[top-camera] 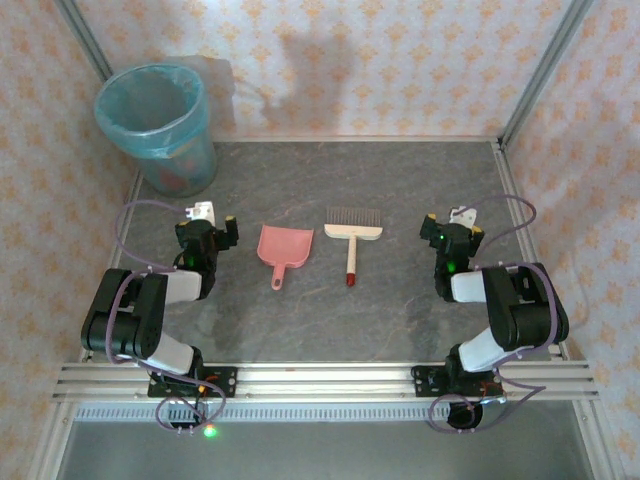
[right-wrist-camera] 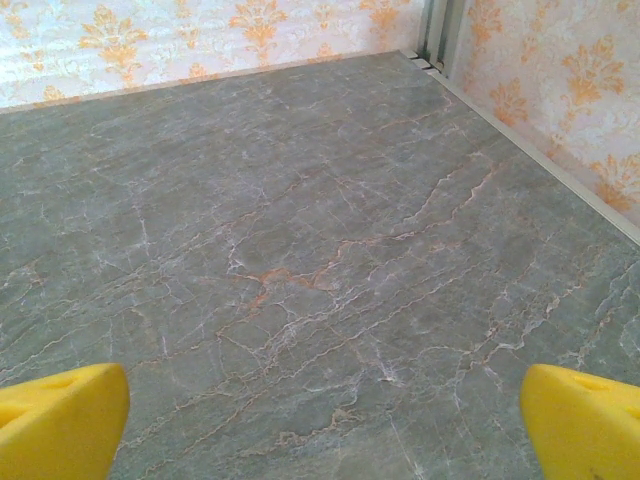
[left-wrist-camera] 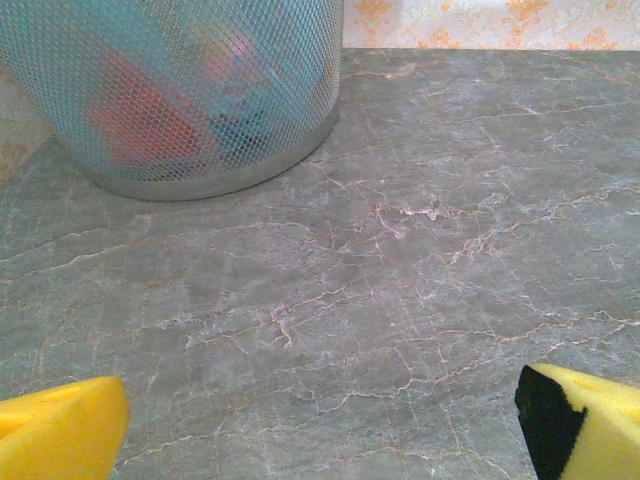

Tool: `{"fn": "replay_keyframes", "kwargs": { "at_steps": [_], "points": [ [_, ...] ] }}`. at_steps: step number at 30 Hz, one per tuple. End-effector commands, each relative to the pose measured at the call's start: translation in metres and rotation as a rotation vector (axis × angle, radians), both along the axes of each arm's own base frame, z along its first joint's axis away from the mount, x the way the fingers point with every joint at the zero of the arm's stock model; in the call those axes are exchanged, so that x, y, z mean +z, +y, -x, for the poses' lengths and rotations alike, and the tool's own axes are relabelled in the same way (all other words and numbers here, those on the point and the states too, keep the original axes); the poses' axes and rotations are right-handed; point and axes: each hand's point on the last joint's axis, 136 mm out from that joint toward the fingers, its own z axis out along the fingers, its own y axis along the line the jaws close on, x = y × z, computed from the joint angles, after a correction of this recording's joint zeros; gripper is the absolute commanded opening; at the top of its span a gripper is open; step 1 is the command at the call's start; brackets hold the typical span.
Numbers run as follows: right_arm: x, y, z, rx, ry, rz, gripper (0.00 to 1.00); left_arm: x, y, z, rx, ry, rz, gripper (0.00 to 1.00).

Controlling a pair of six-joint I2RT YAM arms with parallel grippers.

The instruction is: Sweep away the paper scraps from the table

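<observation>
Red, pink and blue paper scraps [left-wrist-camera: 145, 125] show blurred through the mesh wall of the bin [left-wrist-camera: 200, 90] at the table's far left corner. The dark marbled table [top-camera: 400, 180] has no loose wads that I can see. My left gripper [top-camera: 208, 225] rests low at the left, pointing toward the bin. In its wrist view the left gripper [left-wrist-camera: 320, 425] is open, yellow fingertips [left-wrist-camera: 60, 430] wide apart over bare stone. My right gripper [top-camera: 452, 228] rests at the right. Seen from its wrist, the right gripper [right-wrist-camera: 325, 420] is open too, with nothing between its fingertips [right-wrist-camera: 585, 420].
A pink dustpan [top-camera: 284, 246] and a wooden brush with a red-tipped handle [top-camera: 352, 240] lie side by side mid-table between the arms. The blue-lined bin [top-camera: 155, 125] stands at the back left. Aluminium rails and peach patterned walls [right-wrist-camera: 560, 90] edge the table.
</observation>
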Motion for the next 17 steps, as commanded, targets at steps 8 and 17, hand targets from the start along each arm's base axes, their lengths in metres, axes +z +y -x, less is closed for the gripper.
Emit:
{"fn": "replay_keyframes", "kwargs": {
  "at_steps": [8, 17],
  "points": [
    [0.0017, -0.0083, 0.0000, -0.041, -0.005, 0.002, 1.00, 0.0020, -0.0010, -0.0034, -0.006, 0.002, 0.001, 1.00],
    [0.0012, -0.0082, 0.0000, -0.041, -0.004, 0.003, 0.99, 0.0016, -0.0012, -0.0028, -0.006, 0.002, -0.001, 1.00]
  ]
}}
